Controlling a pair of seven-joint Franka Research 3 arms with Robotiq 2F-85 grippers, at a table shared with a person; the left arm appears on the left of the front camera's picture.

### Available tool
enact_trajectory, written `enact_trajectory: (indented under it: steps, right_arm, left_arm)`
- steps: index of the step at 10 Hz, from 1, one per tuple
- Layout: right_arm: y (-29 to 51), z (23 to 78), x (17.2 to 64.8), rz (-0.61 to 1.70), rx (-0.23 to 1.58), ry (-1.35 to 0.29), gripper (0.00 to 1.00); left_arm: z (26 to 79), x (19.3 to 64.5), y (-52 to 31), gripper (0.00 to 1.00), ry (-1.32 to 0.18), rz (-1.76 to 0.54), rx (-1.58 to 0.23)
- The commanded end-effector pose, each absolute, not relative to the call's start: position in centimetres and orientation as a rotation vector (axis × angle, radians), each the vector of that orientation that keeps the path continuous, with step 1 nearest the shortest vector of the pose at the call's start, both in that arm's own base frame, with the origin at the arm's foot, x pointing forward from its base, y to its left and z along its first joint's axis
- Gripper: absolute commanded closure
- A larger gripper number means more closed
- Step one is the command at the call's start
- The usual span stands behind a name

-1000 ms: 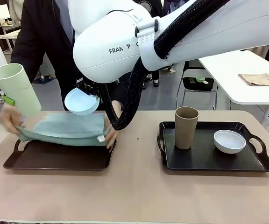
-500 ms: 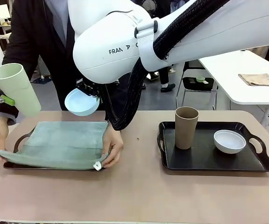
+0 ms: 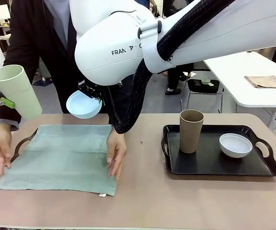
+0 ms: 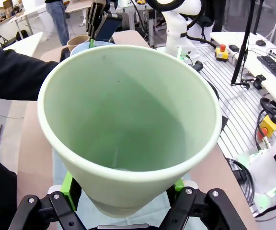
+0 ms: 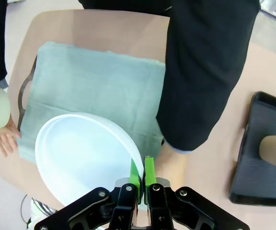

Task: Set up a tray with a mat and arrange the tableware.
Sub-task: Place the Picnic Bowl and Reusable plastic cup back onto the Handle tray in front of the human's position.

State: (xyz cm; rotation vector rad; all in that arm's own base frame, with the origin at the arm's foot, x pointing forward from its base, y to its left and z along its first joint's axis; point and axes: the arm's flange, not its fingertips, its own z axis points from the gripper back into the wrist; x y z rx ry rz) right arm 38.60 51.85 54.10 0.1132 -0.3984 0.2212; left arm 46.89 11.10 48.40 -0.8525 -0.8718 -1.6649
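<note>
A grey-green mat (image 3: 61, 155) lies flat over the dark left tray, whose handle (image 3: 25, 142) peeks out at the left. The person's hands (image 3: 115, 153) rest on the mat's two sides. My left gripper (image 3: 4, 101) is shut on the pale green cup (image 3: 16, 91), held tilted in the air at the far left; in the left wrist view the cup (image 4: 128, 120) sits between the green pads (image 4: 68, 189). My right gripper (image 3: 92, 93) is shut on the rim of the light blue bowl (image 3: 84, 104), held above the mat's far edge (image 5: 95, 96); the bowl (image 5: 80, 153) hangs tilted.
A black tray (image 3: 267, 167) at the right holds the brown-tan cup (image 3: 191, 130) upright and the white bowl (image 3: 235, 144). The person's dark sleeve (image 5: 205, 72) reaches over the table beside the mat. Bare tabletop runs along the front edge.
The person has drawn the mat toward the near edge and spread it flat over the left tray, hands now lying open on it. Both arms and their loads have stayed put.
</note>
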Motion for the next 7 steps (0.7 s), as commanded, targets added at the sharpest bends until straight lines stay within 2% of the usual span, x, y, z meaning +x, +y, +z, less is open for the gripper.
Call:
enact_trajectory:
  steps: [1,7]
  right_arm:
    - [52.03,54.19,38.59,0.233,0.104,-0.394,1.00]
    - [52.03,54.19,38.59,0.233,0.104,-0.394,1.00]
  left_arm:
    - [48.66,47.10,11.09,1.00,-0.874,-1.674,-0.846]
    - [48.66,47.10,11.09,1.00,-0.874,-1.674,-0.846]
